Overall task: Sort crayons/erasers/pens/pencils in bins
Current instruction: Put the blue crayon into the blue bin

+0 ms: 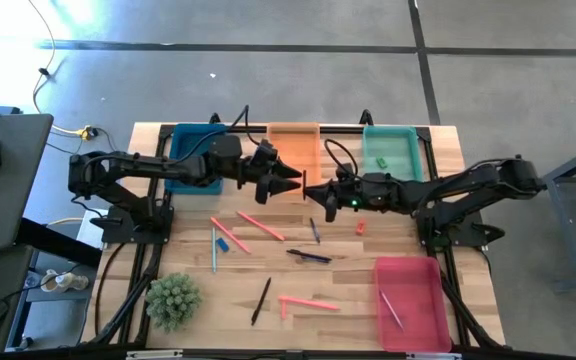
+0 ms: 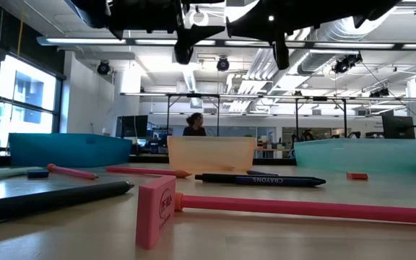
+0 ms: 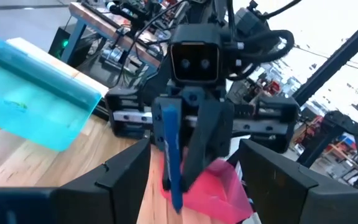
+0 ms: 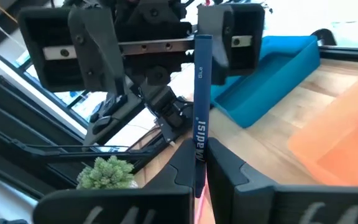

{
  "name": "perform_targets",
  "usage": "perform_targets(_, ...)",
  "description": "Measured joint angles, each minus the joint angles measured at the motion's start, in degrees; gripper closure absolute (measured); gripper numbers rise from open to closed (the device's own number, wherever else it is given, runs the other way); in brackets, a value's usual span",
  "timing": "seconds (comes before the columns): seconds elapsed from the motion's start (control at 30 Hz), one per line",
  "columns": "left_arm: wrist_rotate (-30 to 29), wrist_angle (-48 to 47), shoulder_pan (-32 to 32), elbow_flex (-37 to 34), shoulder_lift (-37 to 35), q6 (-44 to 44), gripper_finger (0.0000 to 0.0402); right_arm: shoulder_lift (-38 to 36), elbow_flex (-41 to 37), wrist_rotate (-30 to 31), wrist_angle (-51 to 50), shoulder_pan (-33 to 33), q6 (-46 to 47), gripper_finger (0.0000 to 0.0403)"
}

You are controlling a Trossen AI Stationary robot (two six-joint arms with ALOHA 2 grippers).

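- High view: the two arms meet nose to nose above the desk, just in front of the orange bin. The right gripper has its jaws clenched on a blue pencil standing upright; the left gripper has its jaws released, just beside the pencil. Blue bin, teal bin and red bin sit apart; loose pens lie on the desk.
- Low view: both arms hang overhead; a pink eraser stands nearest, a dark crayon pen lies behind it.
- Left wrist view: the right gripper grips the pencil.
- Right wrist view: the pencil rises from the right jaws; the left gripper is spread wide, one finger right by the pencil top.
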Motion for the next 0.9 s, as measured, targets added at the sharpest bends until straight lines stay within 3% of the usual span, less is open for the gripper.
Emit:
perform_targets(0.5,0.02,-0.13,0.35,0.0,0.0,-1.19,0.0234,3.23,0.04,-2.81,5.88,-0.03,-0.15,0.04)
perform_targets(0.9,0.03,-0.16,0.26,0.0,0.0,0.75,0.0362,3.23,0.04,-2.66,5.82,-0.03,-0.09,0.04)
